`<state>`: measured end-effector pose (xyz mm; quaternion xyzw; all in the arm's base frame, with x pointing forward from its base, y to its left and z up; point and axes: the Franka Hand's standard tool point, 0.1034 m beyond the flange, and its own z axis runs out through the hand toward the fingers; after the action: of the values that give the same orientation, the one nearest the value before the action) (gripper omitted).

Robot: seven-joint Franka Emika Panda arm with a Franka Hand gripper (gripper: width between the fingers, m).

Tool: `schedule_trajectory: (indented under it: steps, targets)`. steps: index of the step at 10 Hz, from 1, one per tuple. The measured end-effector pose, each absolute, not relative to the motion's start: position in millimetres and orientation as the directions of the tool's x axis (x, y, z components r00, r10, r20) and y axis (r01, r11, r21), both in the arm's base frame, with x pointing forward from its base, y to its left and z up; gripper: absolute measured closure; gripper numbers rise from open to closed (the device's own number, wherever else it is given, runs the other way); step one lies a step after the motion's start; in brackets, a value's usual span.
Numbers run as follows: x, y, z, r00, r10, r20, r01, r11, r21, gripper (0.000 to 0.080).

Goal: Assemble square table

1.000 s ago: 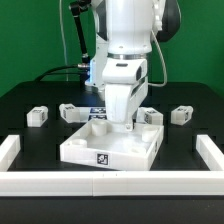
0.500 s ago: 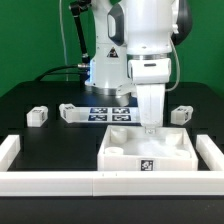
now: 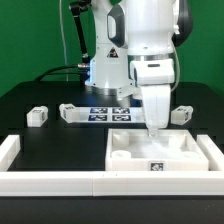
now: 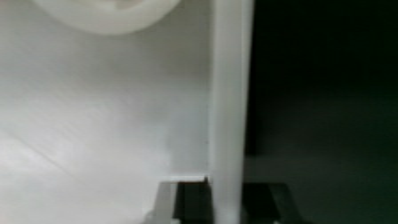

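The white square table top (image 3: 135,158) lies rim-up like a tray at the front, on the exterior view's right, close against the border rail there. A tag shows on its front edge. My gripper (image 3: 156,128) reaches down onto its far rim and is shut on that wall. In the wrist view the rim wall (image 4: 228,90) runs straight between my fingertips, with my gripper (image 4: 224,200) closed across it. Short white legs lie loose behind: two on the exterior view's left (image 3: 37,116) (image 3: 70,112) and one on its right (image 3: 181,113).
The low white border rail (image 3: 50,182) runs along the front and turns back at both sides. The marker board (image 3: 105,112) lies flat behind the table top, near the arm's base. Black table surface shows on the exterior view's left.
My gripper has dragged the table top from the middle toward the exterior view's right and a little forward, up to the rail corner. The legs have not moved.
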<state>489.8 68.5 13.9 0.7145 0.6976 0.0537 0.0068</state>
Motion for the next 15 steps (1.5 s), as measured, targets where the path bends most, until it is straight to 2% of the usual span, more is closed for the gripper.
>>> schedule_trajectory:
  steps: [7, 8, 9, 10, 11, 12, 13, 15]
  targets:
    - [493.0, 75.8, 13.6, 0.018, 0.998, 0.053, 0.997, -0.022, 0.072, 0.0741]
    - [493.0, 75.8, 13.6, 0.018, 0.998, 0.053, 0.997, -0.022, 0.072, 0.0592]
    - [493.0, 75.8, 13.6, 0.018, 0.998, 0.053, 0.997, -0.022, 0.072, 0.0398]
    - [493.0, 75.8, 13.6, 0.018, 0.998, 0.053, 0.997, -0.022, 0.072, 0.0398]
    - [493.0, 75.8, 13.6, 0.018, 0.998, 0.053, 0.997, -0.022, 0.072, 0.026]
    - [493.0, 75.8, 13.6, 0.018, 0.998, 0.053, 0.997, -0.022, 0.072, 0.0184]
    - [492.7, 75.2, 13.3, 0.02, 0.998, 0.052, 0.997, -0.024, 0.07, 0.0157]
    - [495.5, 79.1, 11.0, 0.031, 0.998, 0.056, 0.997, -0.035, 0.07, 0.0152]
